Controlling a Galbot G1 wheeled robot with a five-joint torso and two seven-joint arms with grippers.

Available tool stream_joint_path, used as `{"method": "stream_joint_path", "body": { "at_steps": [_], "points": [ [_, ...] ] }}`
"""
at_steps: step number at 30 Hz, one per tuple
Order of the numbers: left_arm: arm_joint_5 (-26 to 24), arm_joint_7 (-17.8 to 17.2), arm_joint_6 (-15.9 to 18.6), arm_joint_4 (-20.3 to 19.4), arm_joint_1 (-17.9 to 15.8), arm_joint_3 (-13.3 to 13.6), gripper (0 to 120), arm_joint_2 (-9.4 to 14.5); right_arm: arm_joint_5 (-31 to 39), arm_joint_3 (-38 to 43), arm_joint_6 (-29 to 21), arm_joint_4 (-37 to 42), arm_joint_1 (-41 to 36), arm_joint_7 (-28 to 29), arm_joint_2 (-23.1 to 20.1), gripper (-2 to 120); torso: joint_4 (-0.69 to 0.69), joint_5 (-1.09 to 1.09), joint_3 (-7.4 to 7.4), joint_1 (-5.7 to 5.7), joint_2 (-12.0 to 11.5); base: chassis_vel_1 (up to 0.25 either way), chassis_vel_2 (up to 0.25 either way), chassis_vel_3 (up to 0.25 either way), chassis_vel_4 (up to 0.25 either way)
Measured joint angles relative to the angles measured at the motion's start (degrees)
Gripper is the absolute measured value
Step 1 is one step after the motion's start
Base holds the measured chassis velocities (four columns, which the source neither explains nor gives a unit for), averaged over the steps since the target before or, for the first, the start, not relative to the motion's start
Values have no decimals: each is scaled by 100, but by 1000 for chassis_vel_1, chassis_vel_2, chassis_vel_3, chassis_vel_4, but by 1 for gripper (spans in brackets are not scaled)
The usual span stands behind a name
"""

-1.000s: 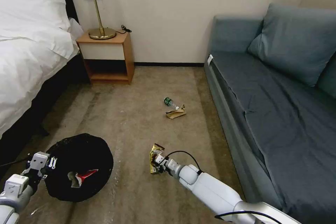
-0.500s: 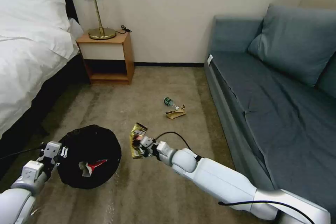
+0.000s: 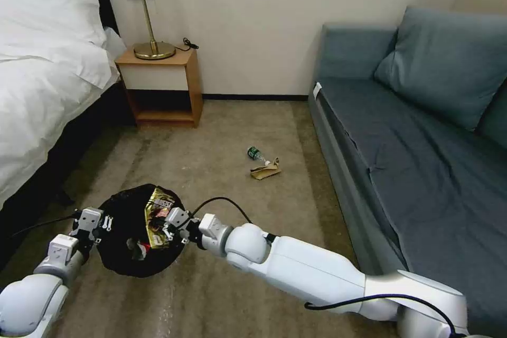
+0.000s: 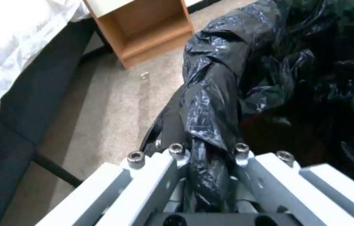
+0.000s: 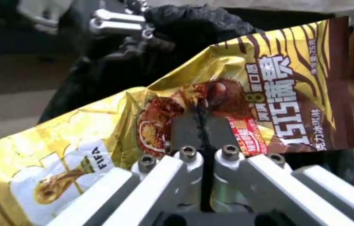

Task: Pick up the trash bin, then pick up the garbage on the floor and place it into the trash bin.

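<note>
Gold wrapper (image 5: 227, 94), "FIFA" | right hand (image 5: 204, 125) pinches it | left hand (image 4: 210, 157) grips bin (image 3: 124, 232)

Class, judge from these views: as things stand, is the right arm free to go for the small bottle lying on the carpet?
Probably not yet. The right gripper is shut on the gold snack wrapper over the trash bin, so its fingers are occupied. The carpet toward the bottle, beside the brown paper, looks clear.
</note>
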Motion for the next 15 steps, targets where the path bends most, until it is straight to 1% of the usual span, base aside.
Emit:
{"method": "stream_joint_path", "body": {
  "at_steps": [1,2,3,4,5,6,7,8,10,11,13,14,15],
  "points": [
    [1,0,0,5,-9,21,4,-24,-63,-36,107,-149,-2,194,88,0,0,-1,0,0,0,0,0,0,0],
    [1,0,0,5,-9,21,4,-24,-63,-36,107,-149,-2,194,88,0,0,-1,0,0,0,0,0,0,0],
    [3,-1,0,7,-19,53,4,-61,-132,-118,375,-421,-29,593,234,0,0,0,0,0,0,0,0,0,0],
    [-32,-29,5,7,-35,95,4,-94,-247,-174,678,-774,-92,873,384,0,1,-1,0,0,0,0,0,0,0],
    [-32,-29,5,7,-35,95,4,-94,-247,-174,678,-774,-92,873,384,0,1,-1,0,0,0,0,0,0,0],
    [-76,-49,17,9,-49,115,4,-111,-330,-177,855,-976,-135,908,463,5,0,-1,0,0,-1,0,0,0,0],
    [-86,-54,17,14,-55,120,4,-117,-369,-177,950,-1075,-161,915,507,9,-1,-1,0,0,0,0,0,0,0],
    [-86,-54,17,14,-55,120,4,-117,-369,-177,950,-1075,-161,915,507,9,-1,-1,0,0,0,0,0,0,0],
    [-114,-62,17,45,-61,121,4,-133,-417,-177,1063,-1206,-242,926,588,20,-2,-1,0,0,0,0,0,0,0],
    [-114,-62,17,45,-61,121,4,-133,-417,-177,1063,-1206,-242,926,588,20,-2,-1,0,0,0,0,0,0,0],
    [-124,-63,14,54,-53,110,4,-149,-470,-206,1124,-1211,-284,926,615,32,0,0,0,0,0,0,0,0,0],
    [-124,-63,14,54,-53,110,4,-149,-470,-206,1124,-1211,-284,926,615,32,0,0,0,0,0,0,0,0,0],
    [-124,-64,7,54,-51,107,4,-157,-520,-230,1150,-1207,-297,926,629,36,0,0,0,0,0,0,0,0,0]
  ]
}}
